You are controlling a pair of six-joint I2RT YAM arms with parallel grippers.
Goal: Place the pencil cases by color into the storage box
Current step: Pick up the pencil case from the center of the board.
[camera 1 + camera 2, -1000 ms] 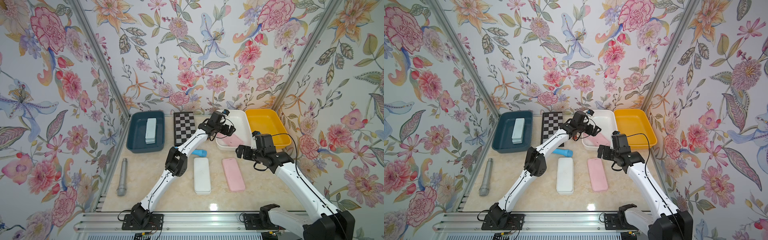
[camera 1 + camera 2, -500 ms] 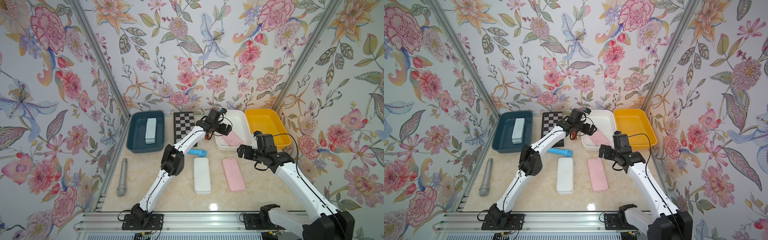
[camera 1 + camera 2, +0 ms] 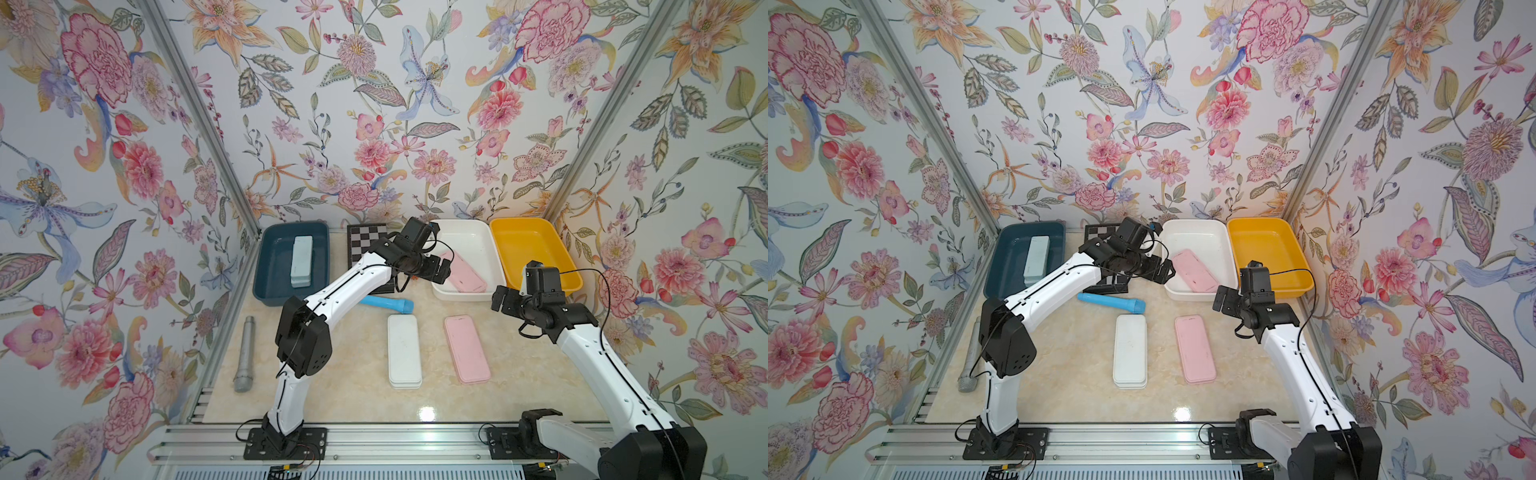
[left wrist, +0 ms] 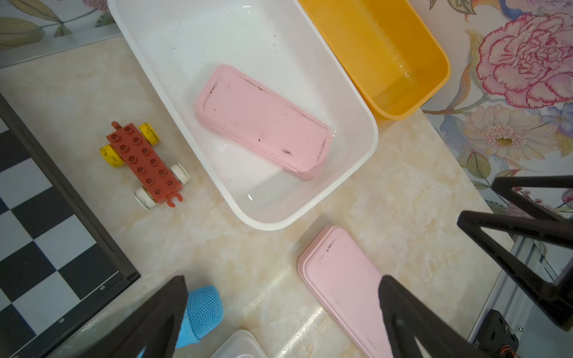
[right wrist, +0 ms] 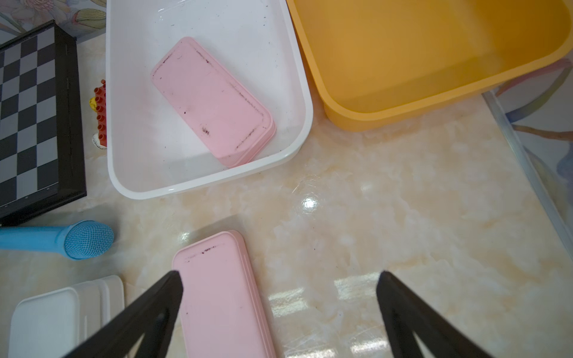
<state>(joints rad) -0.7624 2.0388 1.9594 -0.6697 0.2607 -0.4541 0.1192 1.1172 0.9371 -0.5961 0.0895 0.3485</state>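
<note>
A pink pencil case [image 3: 463,272] lies slanted in the white tray [image 3: 465,241], also seen in the left wrist view [image 4: 263,121]. A second pink pencil case [image 3: 466,348] and a white pencil case [image 3: 404,350] lie side by side on the table. The light blue pencil case [image 3: 301,261] rests in the dark blue tray [image 3: 276,266]. My left gripper [image 3: 440,270] hovers open and empty at the white tray's near left corner. My right gripper [image 3: 500,297] is open and empty, above the table just right of the loose pink pencil case [image 5: 217,294].
A yellow tray [image 3: 532,253] stands right of the white one. A checkered board [image 3: 365,243] lies between the dark blue and white trays, with a red toy brick car [image 4: 144,164] beside it. A bright blue microphone [image 3: 386,305] lies under my left arm; a grey microphone [image 3: 245,359] sits far left.
My left arm has swung its elbow leftward and the left gripper has drawn back slightly from over the pink case in the white tray. The right arm has barely moved.
</note>
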